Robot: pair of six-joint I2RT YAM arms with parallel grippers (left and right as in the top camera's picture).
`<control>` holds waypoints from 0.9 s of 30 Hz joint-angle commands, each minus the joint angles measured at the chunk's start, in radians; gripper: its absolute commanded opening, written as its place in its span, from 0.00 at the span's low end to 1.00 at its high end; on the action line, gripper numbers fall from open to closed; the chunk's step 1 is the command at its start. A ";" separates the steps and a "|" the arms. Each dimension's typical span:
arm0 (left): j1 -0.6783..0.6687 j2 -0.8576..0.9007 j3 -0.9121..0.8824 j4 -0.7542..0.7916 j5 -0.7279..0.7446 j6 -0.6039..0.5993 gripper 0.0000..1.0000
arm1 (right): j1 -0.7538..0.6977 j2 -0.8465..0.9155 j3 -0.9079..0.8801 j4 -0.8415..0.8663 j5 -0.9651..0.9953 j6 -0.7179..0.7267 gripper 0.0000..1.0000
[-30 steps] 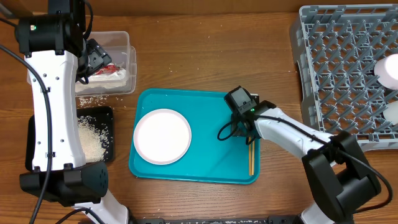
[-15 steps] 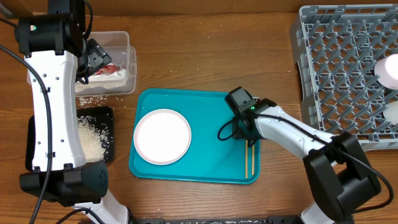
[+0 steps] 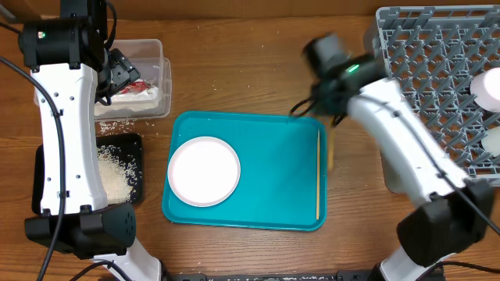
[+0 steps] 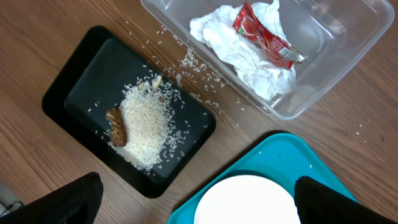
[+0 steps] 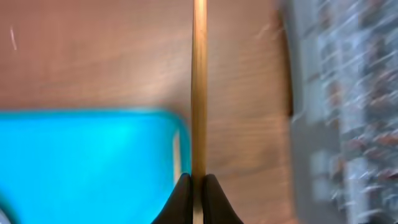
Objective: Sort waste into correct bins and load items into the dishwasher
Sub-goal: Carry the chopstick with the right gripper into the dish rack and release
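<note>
Right gripper [image 5: 198,190] clenched on one chopstick [image 5: 199,87], just right of the teal tray [image 3: 273,179].
Light, stiff, thin: may pivot in the pinch. Left gripper [image 4: 199,208] released, empty.

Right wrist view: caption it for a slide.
Right tool shut on one chopstick, teal tray at left, grey dish rack blurred at right.

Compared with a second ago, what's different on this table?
The right gripper shut on one chopstick and carried it off the teal tray toward the grey rack. The other chopstick, plate and left arm stayed put.
</note>
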 commanded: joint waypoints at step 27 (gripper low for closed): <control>0.002 0.000 0.005 -0.002 -0.016 -0.010 1.00 | -0.582 0.104 0.005 0.384 -0.615 -1.002 0.07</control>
